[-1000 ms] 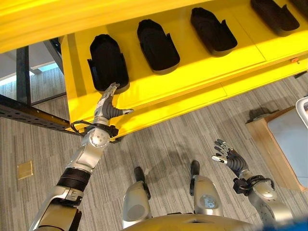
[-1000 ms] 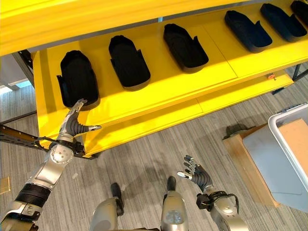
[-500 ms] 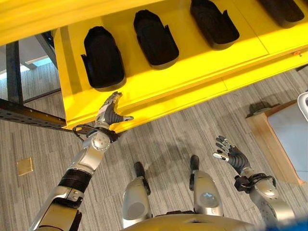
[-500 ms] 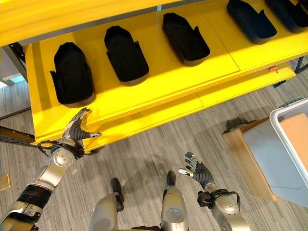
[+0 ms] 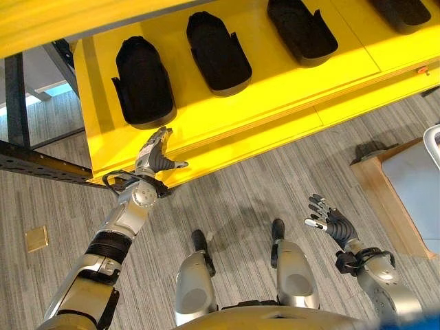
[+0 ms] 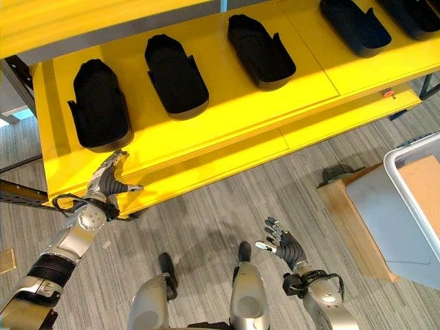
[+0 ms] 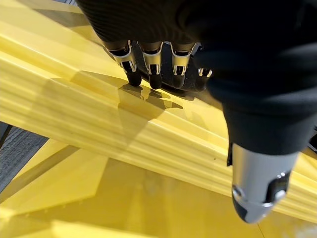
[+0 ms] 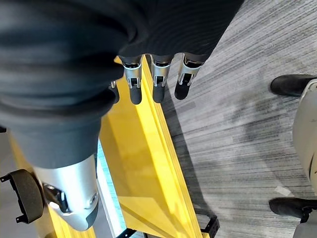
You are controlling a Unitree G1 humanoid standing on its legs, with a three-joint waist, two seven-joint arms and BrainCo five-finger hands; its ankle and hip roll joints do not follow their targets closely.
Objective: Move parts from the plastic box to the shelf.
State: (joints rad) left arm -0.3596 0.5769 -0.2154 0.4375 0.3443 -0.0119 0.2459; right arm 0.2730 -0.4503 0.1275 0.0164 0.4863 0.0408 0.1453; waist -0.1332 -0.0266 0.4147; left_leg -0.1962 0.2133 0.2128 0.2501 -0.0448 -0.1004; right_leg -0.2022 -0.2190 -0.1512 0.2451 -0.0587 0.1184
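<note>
Left hand (image 5: 155,155) withdrawn, fingers (image 7: 151,63) open, empty

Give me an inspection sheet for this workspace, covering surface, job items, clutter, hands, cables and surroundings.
Surface: yellow shelf, lit, with a lower yellow ledge along its front.
Job's things: black parts in a row on the shelf, the leftmost part nearest the left hand; plastic box at the right on a wooden stand.
Clutter: nothing seen on the shelf besides the parts.
Hands: left hand open at the shelf's front edge just below the leftmost part, holding nothing; right hand open over the floor, holding nothing.
Cables: nothing seen apart from the robot's own.
Surroundings: grey striped carpet; dark metal beam at left; small brass floor plate.
</note>
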